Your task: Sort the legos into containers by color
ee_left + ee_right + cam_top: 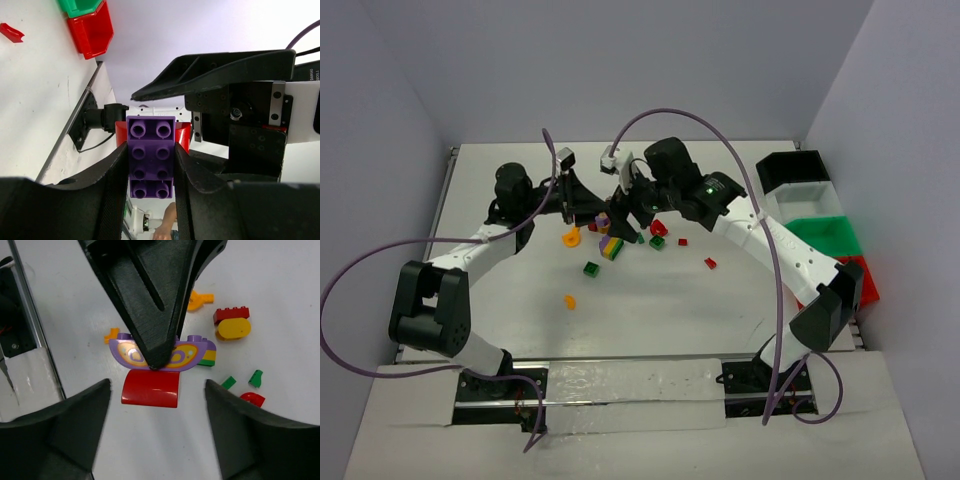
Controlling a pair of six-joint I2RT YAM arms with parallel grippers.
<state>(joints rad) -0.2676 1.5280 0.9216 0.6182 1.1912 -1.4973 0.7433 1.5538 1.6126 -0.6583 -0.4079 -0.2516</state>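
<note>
left tool [150,150] pinching purple brick [150,167], right tool [157,385] spread nearby

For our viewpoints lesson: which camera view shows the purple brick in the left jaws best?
Left wrist view: the purple brick fills the centre, studs toward the camera, clamped in the left gripper. The right wrist view shows its patterned side, partly behind that gripper. The top view shows it too small to judge.
</note>
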